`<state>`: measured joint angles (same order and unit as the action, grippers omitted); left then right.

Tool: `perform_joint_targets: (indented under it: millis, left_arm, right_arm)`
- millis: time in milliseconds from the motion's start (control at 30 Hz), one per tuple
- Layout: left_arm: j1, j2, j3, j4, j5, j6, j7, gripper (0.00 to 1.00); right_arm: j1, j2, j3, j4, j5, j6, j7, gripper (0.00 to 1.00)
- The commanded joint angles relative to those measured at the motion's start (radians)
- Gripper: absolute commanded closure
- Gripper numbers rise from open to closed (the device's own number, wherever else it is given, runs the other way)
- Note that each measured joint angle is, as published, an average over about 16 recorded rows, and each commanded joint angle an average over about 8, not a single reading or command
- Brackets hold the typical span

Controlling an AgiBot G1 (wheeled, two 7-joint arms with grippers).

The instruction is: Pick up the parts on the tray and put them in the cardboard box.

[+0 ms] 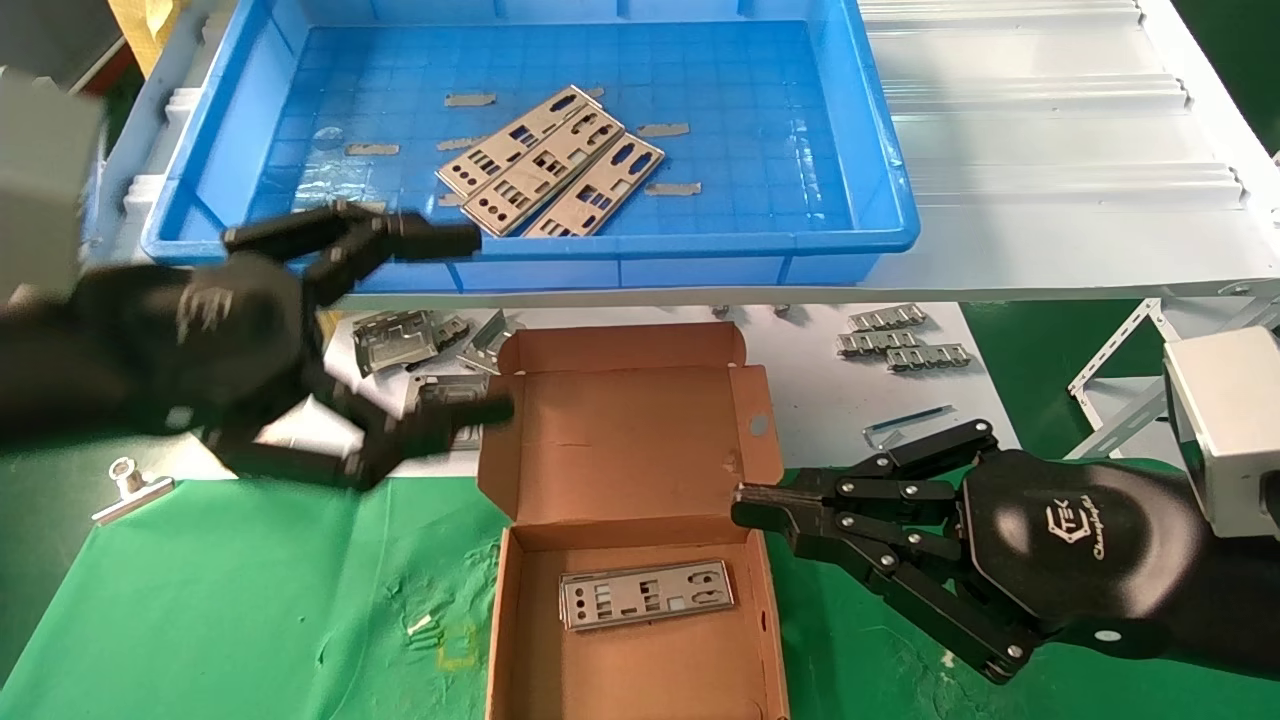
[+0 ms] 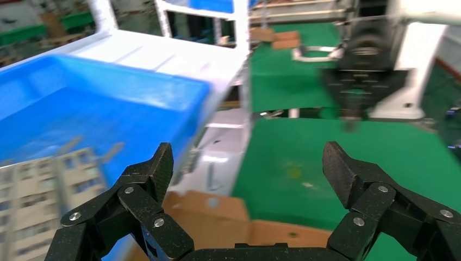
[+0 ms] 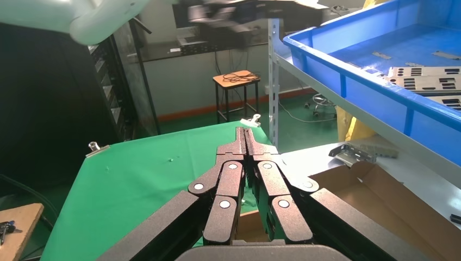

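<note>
Three silvery punched parts (image 1: 553,162) lie side by side on the floor of the blue tray (image 1: 700,243). A further part (image 1: 647,593) lies flat in the open cardboard box (image 1: 620,440). My left gripper (image 1: 470,325) is open and empty, hovering between the tray's near-left rim and the box lid. In the left wrist view the left gripper (image 2: 247,163) frames the box edge (image 2: 217,212), with the parts (image 2: 43,179) and tray (image 2: 108,98) to one side. My right gripper (image 1: 745,500) is shut and empty, beside the box's right flap; its closed tips (image 3: 245,133) point over the green cloth.
Bent grey metal frames (image 1: 400,338) lie under the left gripper. Toothed metal strips (image 1: 900,340) sit right of the box lid. Several short strips (image 1: 672,188) are scattered in the tray. A metal clip (image 1: 130,490) holds the green cloth (image 1: 250,600) at the left.
</note>
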<state>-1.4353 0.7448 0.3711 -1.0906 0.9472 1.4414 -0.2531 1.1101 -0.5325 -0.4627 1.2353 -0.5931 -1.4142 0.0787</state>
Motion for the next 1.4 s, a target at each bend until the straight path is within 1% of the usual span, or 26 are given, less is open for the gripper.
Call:
perform_joint_targets:
  millis: [33, 200, 367, 567, 700, 867, 1100, 1233, 1400]
  left_arm:
    - [-0.070, 0.029, 0.022, 0.058, 0.047, -0.005, -0.014, 0.00]
    - [-0.241, 0.135, 0.089, 0.271, 0.159, 0.013, -0.001, 0.00]
    - [-0.376, 0.227, 0.144, 0.463, 0.245, 0.035, 0.024, 0.00]
    - [-0.497, 0.325, 0.200, 0.663, 0.336, 0.023, 0.058, 0.00]
    - [-0.556, 0.380, 0.230, 0.776, 0.388, -0.019, 0.082, 0.00]
    - [-0.602, 0.436, 0.256, 0.887, 0.442, -0.125, 0.102, 0.00]
    - [-0.616, 0.486, 0.269, 0.982, 0.471, -0.252, 0.121, 0.00]
    - [-0.618, 0.510, 0.271, 1.012, 0.474, -0.286, 0.129, 0.00]
    - [-0.620, 0.532, 0.269, 1.043, 0.471, -0.298, 0.123, 0.00]
  right_arm:
    - [0.000, 0.000, 0.000, 0.000, 0.000, 0.000, 0.000, 1.00]
    - [0.000, 0.000, 0.000, 0.000, 0.000, 0.000, 0.000, 1.00]
    - [0.000, 0.000, 0.000, 0.000, 0.000, 0.000, 0.000, 1.00]
    - [0.000, 0.000, 0.000, 0.000, 0.000, 0.000, 0.000, 1.00]
    - [0.000, 0.000, 0.000, 0.000, 0.000, 0.000, 0.000, 1.00]
    - [0.000, 0.000, 0.000, 0.000, 0.000, 0.000, 0.000, 1.00]
    - [0.000, 0.000, 0.000, 0.000, 0.000, 0.000, 0.000, 1.00]
    - [0.000, 0.000, 0.000, 0.000, 0.000, 0.000, 0.000, 1.00]
    - [0.000, 0.000, 0.000, 0.000, 0.000, 0.000, 0.000, 1.00]
